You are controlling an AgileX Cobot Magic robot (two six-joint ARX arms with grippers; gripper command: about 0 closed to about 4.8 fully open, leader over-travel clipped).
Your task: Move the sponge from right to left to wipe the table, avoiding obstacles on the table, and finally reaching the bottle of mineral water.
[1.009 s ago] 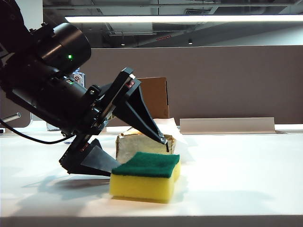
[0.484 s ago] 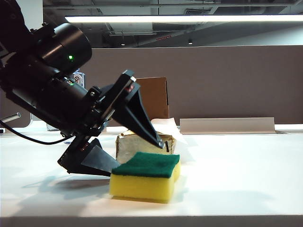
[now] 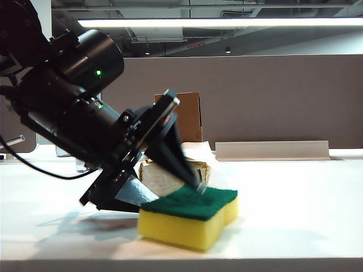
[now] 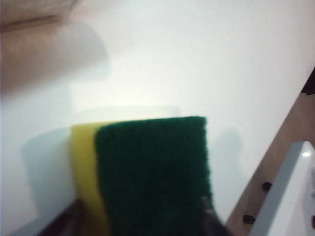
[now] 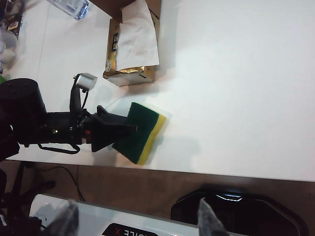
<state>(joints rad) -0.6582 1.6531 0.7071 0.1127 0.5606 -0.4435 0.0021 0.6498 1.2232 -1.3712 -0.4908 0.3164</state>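
Moved: your left pincer is narrowing around the sponge, skewing it.
Right pincer: hanging released, away.
Remaining: wiping past the tissue pack toward the bottle.

The left gripper covers much of the tissue pack in the exterior view, so only some pale parts of the pack show behind the fingers. The cardboard box is half hidden behind the same arm. In the left wrist view the picture is blurred, and the lower edge cuts off the near end of the sponge; the finger tips are only dark shapes there. In the right wrist view the water bottle is cut by the upper edge. The right gripper shows only two blurred tips.
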